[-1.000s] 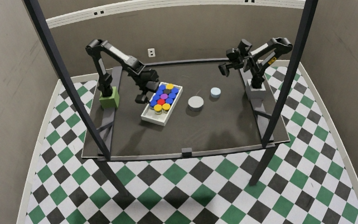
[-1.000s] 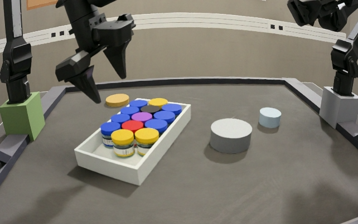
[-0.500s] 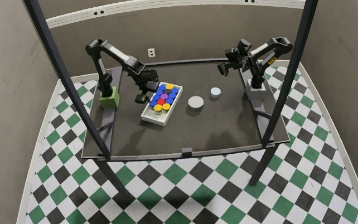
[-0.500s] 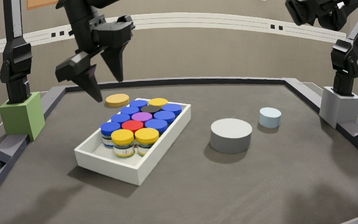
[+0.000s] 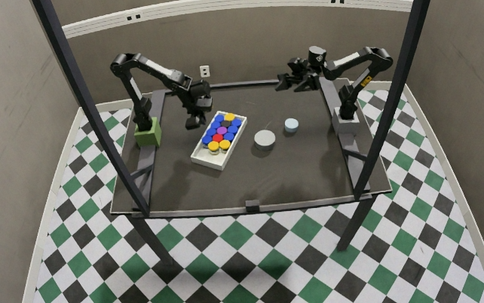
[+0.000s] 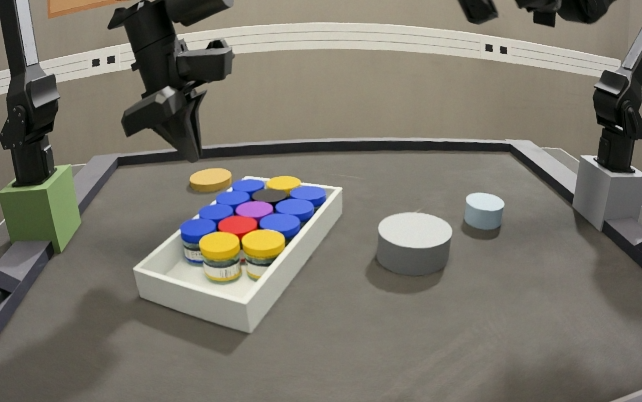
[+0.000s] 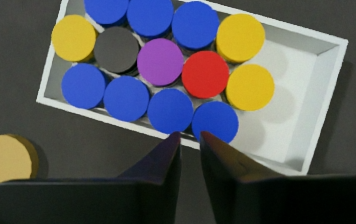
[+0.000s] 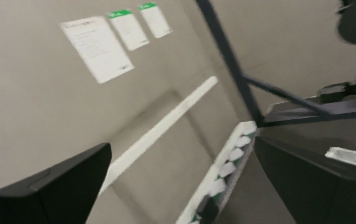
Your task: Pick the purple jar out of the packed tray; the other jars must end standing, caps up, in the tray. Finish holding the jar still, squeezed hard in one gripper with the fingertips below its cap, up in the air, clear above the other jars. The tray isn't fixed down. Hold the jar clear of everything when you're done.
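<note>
The purple jar [image 5: 222,130] stands in the middle of a packed cluster of blue, yellow, red and dark-capped jars in the white tray [image 5: 219,140]. It also shows in the exterior view [image 6: 254,209] and in the left wrist view [image 7: 160,61]. All the jars stand caps up. My left gripper [image 5: 193,123] [image 7: 190,138] hangs in the air beside the tray's long left wall, nearly shut and empty. My right gripper [image 5: 295,83] is open and empty, high at the back right, far from the tray.
A grey cylinder [image 5: 264,139] and a light blue cylinder [image 5: 291,125] stand right of the tray. A flat yellow-orange disc [image 6: 210,179] lies behind the tray's far left corner. The tray's near end has no jars.
</note>
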`<state>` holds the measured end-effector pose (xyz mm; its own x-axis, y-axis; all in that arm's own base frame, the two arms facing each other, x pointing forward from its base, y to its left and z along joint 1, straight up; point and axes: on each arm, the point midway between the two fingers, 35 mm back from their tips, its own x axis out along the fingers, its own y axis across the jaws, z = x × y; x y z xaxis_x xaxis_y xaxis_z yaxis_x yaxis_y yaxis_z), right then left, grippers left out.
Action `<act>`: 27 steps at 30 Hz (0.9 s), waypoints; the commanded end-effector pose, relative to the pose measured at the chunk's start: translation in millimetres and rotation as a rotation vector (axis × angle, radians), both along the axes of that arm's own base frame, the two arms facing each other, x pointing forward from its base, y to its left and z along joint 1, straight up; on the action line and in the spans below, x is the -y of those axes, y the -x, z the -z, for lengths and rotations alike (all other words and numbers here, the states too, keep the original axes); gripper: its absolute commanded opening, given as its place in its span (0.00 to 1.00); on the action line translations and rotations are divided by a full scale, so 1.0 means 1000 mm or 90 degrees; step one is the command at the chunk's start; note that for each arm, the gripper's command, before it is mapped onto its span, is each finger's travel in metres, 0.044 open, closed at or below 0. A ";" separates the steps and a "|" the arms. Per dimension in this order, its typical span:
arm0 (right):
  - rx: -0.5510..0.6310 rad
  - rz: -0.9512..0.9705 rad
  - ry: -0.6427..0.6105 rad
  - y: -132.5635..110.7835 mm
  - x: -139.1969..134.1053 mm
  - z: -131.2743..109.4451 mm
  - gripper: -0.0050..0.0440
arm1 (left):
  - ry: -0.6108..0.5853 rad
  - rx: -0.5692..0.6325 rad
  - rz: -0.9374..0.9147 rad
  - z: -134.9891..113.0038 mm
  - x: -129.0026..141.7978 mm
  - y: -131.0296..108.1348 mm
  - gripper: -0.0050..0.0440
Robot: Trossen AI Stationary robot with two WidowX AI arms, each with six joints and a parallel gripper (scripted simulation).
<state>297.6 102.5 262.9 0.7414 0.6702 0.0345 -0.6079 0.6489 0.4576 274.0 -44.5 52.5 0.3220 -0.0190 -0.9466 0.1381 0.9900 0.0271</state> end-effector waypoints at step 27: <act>-0.155 0.379 0.390 -0.063 0.104 0.014 1.00 | -0.001 -0.028 0.025 -0.013 -0.005 -0.044 0.08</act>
